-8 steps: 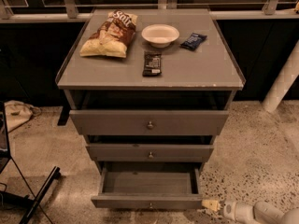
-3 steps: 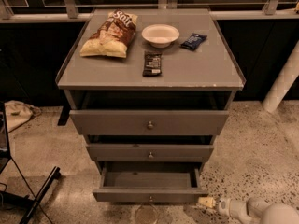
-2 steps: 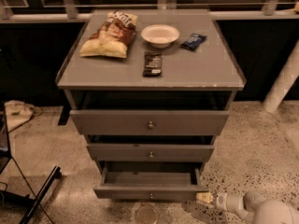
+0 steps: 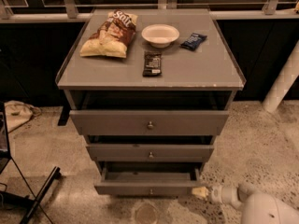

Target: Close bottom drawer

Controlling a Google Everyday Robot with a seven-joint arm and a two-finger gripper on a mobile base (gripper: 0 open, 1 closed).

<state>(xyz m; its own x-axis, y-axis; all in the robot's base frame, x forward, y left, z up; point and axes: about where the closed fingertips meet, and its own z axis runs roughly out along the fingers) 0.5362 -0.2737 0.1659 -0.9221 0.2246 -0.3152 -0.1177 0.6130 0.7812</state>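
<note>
Bottom drawer (image 4: 149, 189): lowest in the cabinet (image 4: 187, 71), partly pulled out, front running crosswise. Tool (image 4: 201, 192): at that front's right end, seemingly touching; its opening cannot be told. Closing push judged straight back into the cabinet

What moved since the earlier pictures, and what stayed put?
The bottom drawer slid partway back into the cabinet, though it is not fully shut. The claw, at the drawer's front right corner, moved in toward the cabinet with it. The top drawer, the middle drawer, the chip bag, the bowl, the dark snack bar and the blue packet stayed put.
</note>
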